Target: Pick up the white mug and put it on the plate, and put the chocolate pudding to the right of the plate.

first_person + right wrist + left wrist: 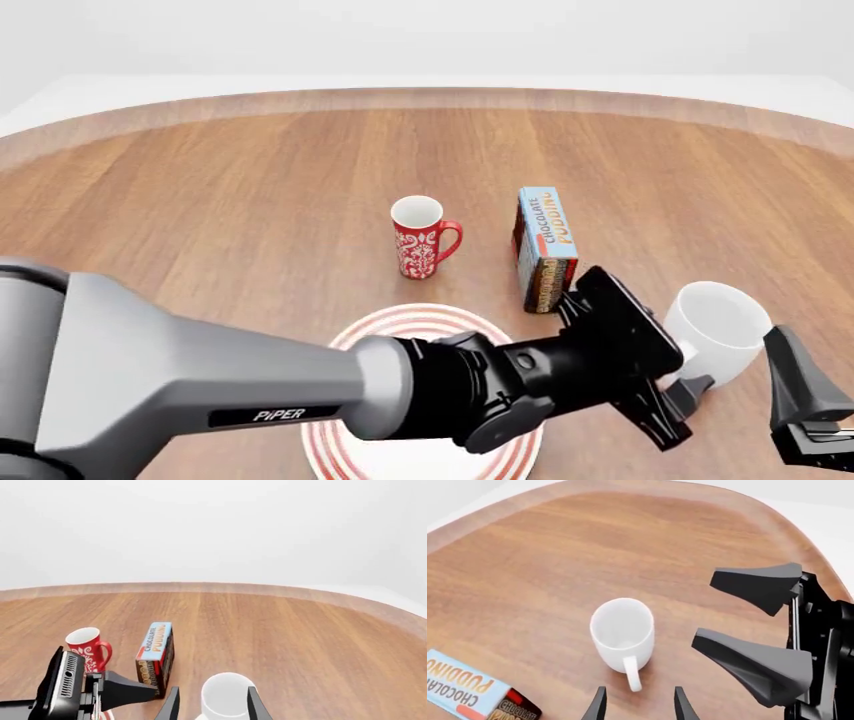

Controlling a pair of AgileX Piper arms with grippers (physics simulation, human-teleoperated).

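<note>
The white mug (718, 322) stands upright on the table, right of the plate (416, 318) and near the chocolate pudding (545, 245), which stands on its short end. My left gripper (639, 706) is open just short of the mug (622, 632), its fingertips on either side of the handle (632, 672). In the front view the left gripper (671, 405) reaches across over the plate. My right gripper (790, 388) is open beside the mug and apart from it. In its wrist view the mug (227, 696) lies ahead of the right gripper (213, 706), with the pudding box (156, 652) further off.
A red mug with white floral pattern (420, 238) stands behind the plate, left of the pudding box. The left arm (267, 390) covers most of the plate. The right gripper's fingers (754, 662) show in the left wrist view, close to the mug. The table's curved edge (800, 535) lies beyond.
</note>
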